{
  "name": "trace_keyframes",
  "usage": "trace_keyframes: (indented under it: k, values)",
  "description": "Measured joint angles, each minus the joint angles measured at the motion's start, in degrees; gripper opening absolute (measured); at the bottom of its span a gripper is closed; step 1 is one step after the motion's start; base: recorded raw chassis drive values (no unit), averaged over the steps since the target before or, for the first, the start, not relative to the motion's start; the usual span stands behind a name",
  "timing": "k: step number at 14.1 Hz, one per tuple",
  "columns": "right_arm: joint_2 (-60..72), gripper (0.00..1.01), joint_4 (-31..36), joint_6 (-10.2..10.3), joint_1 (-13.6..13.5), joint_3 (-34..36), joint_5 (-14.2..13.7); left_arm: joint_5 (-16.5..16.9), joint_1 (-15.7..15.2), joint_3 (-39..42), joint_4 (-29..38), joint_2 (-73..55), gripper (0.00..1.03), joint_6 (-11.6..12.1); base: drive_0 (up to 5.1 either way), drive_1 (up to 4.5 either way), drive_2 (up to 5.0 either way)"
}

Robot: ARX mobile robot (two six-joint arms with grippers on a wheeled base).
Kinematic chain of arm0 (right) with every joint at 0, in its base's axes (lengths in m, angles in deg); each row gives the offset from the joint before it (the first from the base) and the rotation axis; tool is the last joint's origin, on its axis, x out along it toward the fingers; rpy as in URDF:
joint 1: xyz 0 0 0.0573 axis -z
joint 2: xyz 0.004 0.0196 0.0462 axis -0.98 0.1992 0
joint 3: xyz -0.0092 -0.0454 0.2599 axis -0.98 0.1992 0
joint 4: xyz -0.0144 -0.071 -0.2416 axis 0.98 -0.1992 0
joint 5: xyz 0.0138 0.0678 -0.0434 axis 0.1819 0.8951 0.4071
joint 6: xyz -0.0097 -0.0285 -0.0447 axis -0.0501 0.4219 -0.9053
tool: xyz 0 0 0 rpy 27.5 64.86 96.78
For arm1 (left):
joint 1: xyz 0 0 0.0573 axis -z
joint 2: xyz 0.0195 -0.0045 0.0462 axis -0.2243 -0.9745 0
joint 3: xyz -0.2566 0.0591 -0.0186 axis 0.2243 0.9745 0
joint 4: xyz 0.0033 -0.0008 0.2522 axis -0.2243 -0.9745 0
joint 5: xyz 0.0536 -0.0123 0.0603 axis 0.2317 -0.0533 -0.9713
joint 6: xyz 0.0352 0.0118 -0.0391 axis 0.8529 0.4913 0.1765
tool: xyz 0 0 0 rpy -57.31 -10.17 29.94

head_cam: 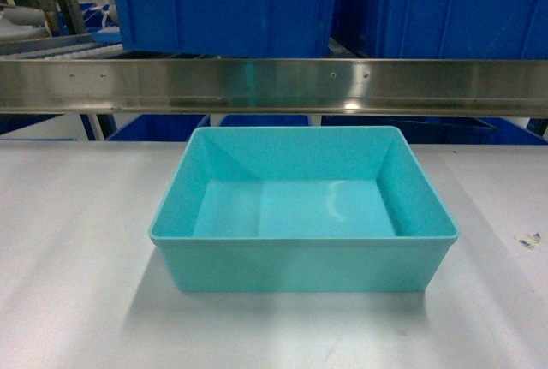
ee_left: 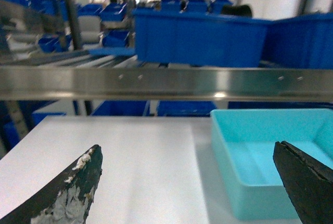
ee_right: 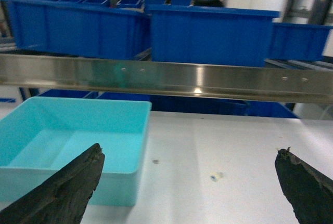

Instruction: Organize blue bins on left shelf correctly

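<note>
While nothing is gripped by either arm, both end effectors are seen spread wide apart in their own wrist views. The left end effector (ee_left: 190, 187) is held well above the tabletop (ee_left: 130, 167), with one worn, paint-chipped black finger (ee_left: 67, 195) at the lower left and the other at the lower right edge, overlapping the near right part of the turquoise bin (ee_left: 260, 151) in that view. That finger is not actually touching the bin. The right end effector (ee_right: 190, 187) is likewise splayed, its left finger (ee_right: 62, 193) drawn in front of the bin's near wall, its right finger out over bare tabletop; there is no contact there either.

In the head view neither end effector is visible. The turquoise bin is parked upright and empty in the middle of the grey-white tabletop, long side toward the camera, rolled rim all round. A small scrap of debris (head_cam: 528, 239) is spotted on the tabletop well to the bin's right.

Just behind the bin, a shiny steel rail of the shelf (head_cam: 274, 86) is run across the whole width. Dark blue ribbed bins (head_cam: 227, 5) are lined up on the tier above that rail, and more are glimpsed below it and further back.
</note>
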Motion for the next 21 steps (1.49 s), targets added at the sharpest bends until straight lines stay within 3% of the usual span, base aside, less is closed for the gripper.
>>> trace_keyframes:
  k: [1,2,3,5,7,10,11,12,14,21]
  values:
    - [18.0,0.98,10.0,-0.2,-10.2,-5.7,-5.6,1.2,-4.8,-1.7,10.8,-17.2,0.98,-0.9,0.0,0.0,0.0]
    - [29.9,0.98,13.2,-0.2,-12.8,-11.9,-6.1,1.3,-1.9,-6.7,19.4,-30.9,0.98,-1.1,0.0,0.0,0.0]
    - [40.9,0.98,16.6,-0.4,-12.7,-17.1,-6.6,0.1,1.7,-12.0,23.8,-42.6,0.98,-0.7,0.0,0.0,0.0]
    - [45.8,0.98,16.8,-0.4,-11.6,-19.4,-6.2,-1.6,3.9,-14.2,24.4,-48.5,0.98,-0.1,0.0,0.0,0.0]
    - [49.2,0.98,17.6,-0.4,-11.0,-20.9,-6.1,-2.6,6.1,-15.7,24.1,-52.6,0.98,0.4,0.0,0.0,0.0]
    - [59.8,0.98,19.6,0.4,-7.8,-27.8,-4.9,-5.5,13.7,-23.7,21.1,-63.8,0.98,2.1,0.0,0.0,0.0]
    - [61.4,0.98,14.9,1.0,-7.7,-29.8,-3.1,-7.4,15.8,-26.7,18.9,-65.9,0.98,3.2,0.0,0.0,0.0]
    - [61.4,0.98,10.3,1.9,-7.6,-31.1,0.4,-10.1,17.4,-28.0,19.9,-67.0,0.98,5.0,0.0,0.0,0.0]
    - [61.1,0.98,9.5,2.8,-7.7,-31.7,1.5,-11.5,18.4,-28.3,20.2,-66.9,0.98,8.0,0.0,0.0,0.0]
    - [61.1,0.98,9.5,3.3,-7.6,-31.7,1.5,-11.7,18.1,-28.3,20.2,-66.9,0.98,8.9,0.0,0.0,0.0]
